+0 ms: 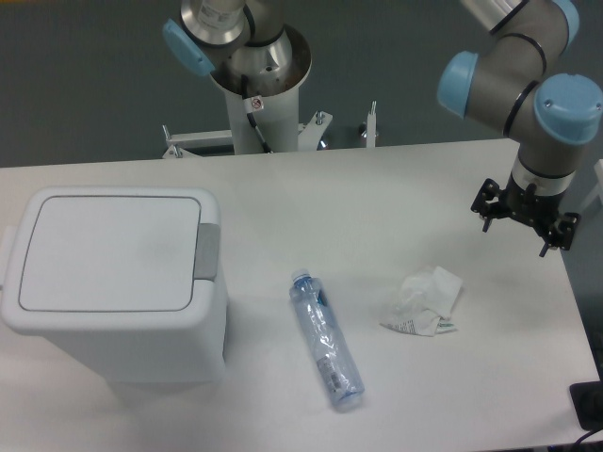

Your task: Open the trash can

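Camera view from above the table, so starting at the near edge: a crushed clear plastic bottle (326,341) lies on its side close to the front, blue cap end pointing away, and just right of it there's a crumpled paper wrapper (424,303), the two apart from each other. Left of both sits the trash can (113,282), big white boxy thing taking up the whole left end of the table (377,188), lid (105,252) flat and fully shut. The grey push tab (205,252) is on the lid's right edge, facing the bottle. My guess is the bin is stiff, smooth, fairly light plastic, so shoving it sideways would probably just slide it; pressing straight down on that tab looks like the smart way in, no grabbing the lid rim needed. Further back on the right, the gripper (526,218) hangs over the far right part of the table, well apart from the bin, holding nothing. Fingers are small and dark from this angle and I honestly can't tell how wide they're set. Behind all that is the arm's base pedestal (256,94) at the back edge
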`<state>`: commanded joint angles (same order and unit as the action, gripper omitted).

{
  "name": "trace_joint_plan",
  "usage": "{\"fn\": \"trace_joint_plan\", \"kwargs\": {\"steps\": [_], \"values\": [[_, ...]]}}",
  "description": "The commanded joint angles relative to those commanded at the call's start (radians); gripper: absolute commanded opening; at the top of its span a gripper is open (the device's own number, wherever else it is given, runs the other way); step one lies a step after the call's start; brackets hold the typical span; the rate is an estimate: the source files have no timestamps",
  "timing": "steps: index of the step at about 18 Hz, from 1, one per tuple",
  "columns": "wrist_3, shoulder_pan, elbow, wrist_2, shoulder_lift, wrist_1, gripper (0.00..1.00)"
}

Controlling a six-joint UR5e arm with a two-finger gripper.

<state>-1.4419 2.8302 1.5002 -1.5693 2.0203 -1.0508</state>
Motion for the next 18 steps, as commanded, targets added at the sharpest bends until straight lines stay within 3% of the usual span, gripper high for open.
{"fn": "trace_joint_plan", "kwargs": {"steps": [8,18], "values": [[0.009,-0.012,0.015,0.002,-0.009,-0.003,1.0],[0.188,-0.1,0.037,0.018,-0.043,-0.009,1.0]]}}
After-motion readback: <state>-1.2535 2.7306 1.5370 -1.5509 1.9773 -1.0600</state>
